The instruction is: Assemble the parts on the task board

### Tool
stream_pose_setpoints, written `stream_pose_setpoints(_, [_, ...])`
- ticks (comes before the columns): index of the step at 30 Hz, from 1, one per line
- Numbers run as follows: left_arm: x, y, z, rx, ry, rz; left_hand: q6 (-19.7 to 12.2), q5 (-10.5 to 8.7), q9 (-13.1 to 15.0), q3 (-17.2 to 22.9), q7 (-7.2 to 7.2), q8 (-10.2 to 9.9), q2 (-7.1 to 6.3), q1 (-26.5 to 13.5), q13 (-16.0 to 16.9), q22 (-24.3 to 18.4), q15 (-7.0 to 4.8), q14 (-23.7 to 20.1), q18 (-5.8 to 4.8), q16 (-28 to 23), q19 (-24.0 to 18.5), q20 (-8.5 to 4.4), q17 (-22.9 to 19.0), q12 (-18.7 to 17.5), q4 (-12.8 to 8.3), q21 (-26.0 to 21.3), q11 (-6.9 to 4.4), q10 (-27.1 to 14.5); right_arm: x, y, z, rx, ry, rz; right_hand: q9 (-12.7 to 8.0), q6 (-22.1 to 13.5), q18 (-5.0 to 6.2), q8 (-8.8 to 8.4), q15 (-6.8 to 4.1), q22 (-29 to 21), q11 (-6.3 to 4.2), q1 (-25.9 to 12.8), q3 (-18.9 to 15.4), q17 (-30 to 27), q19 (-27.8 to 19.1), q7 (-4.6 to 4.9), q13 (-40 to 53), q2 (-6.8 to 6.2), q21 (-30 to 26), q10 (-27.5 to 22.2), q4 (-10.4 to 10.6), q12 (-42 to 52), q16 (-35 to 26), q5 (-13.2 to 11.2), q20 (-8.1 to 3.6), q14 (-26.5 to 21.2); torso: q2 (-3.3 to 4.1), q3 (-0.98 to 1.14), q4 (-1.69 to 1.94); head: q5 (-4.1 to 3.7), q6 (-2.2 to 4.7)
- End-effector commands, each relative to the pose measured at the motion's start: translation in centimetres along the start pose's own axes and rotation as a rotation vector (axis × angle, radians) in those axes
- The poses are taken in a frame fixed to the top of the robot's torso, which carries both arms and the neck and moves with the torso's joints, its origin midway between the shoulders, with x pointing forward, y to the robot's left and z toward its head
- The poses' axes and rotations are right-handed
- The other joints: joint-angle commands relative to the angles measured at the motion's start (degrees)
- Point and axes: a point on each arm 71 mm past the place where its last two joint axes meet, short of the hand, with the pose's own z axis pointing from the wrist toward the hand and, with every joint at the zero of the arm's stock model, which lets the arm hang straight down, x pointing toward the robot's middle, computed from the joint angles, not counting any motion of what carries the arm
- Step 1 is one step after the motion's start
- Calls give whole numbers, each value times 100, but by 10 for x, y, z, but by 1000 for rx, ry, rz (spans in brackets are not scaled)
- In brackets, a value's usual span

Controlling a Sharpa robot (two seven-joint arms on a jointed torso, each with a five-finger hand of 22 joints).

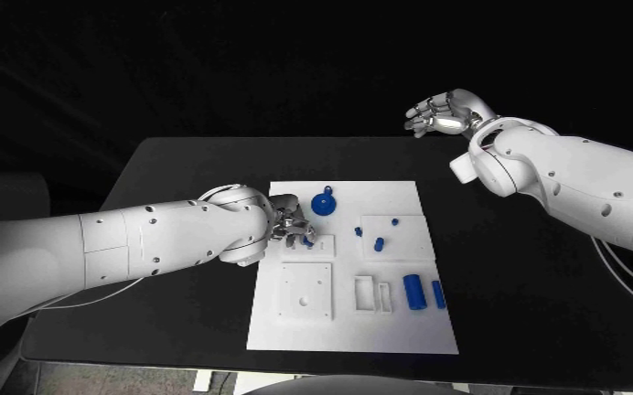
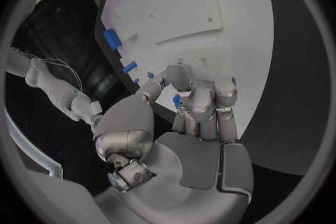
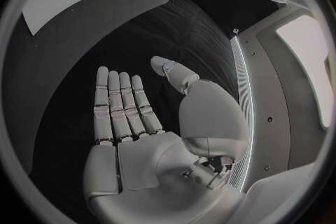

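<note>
The left hand (image 1: 288,228) pinches a small blue part (image 2: 176,102) over the board's (image 1: 396,331) left middle. The part looks light, stiff and smooth, best taken by its sides with fingertips. The right hand (image 1: 446,114) hangs open, well off the board. The tabletop (image 1: 528,304) is flat and black, with room around the board.

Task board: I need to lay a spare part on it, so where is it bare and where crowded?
The task board is bare along its near edge, below the square plate and the two blue cylinders. Its far right corner beyond the blue disc is bare too. It is crowded mid-board, where the left hand works beside the small blue pegs.
</note>
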Motion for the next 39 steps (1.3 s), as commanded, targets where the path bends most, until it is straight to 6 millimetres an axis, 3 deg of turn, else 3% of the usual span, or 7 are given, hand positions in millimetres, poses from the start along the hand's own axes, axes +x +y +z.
stream_pose_setpoints(1, [1, -2, 0, 13, 4, 10, 988, 23, 1677, 337, -535, 253, 49, 5, -6, 65, -146, 86, 291, 21, 13, -448, -8, 37, 304, 6, 13, -42, 2, 1, 0, -13, 18, 4, -10, -35, 44, 13, 4, 8, -5, 12, -35, -13, -8, -13, -13, 40, -32, -37, -9, 34, 34, 34, 25, -38, 0, 0, 3, 6, 0])
stream_pose_setpoints(39, [7, 2, 0, 1, 33, 26, 991, 67, 1698, 355, -535, 245, 53, -5, -19, 62, -141, 85, 296, 30, 12, -446, -20, 50, 274, 12, 19, -43, 6, 2, -1, -14, 37, 8, -31, -39, 53, 19, 10, 23, -1, 7, -50, -69, -20, -11, -73, 48, -48, -55, -6, 74, 75, 47, 38, -63, 0, -4, 4, 28, -12])
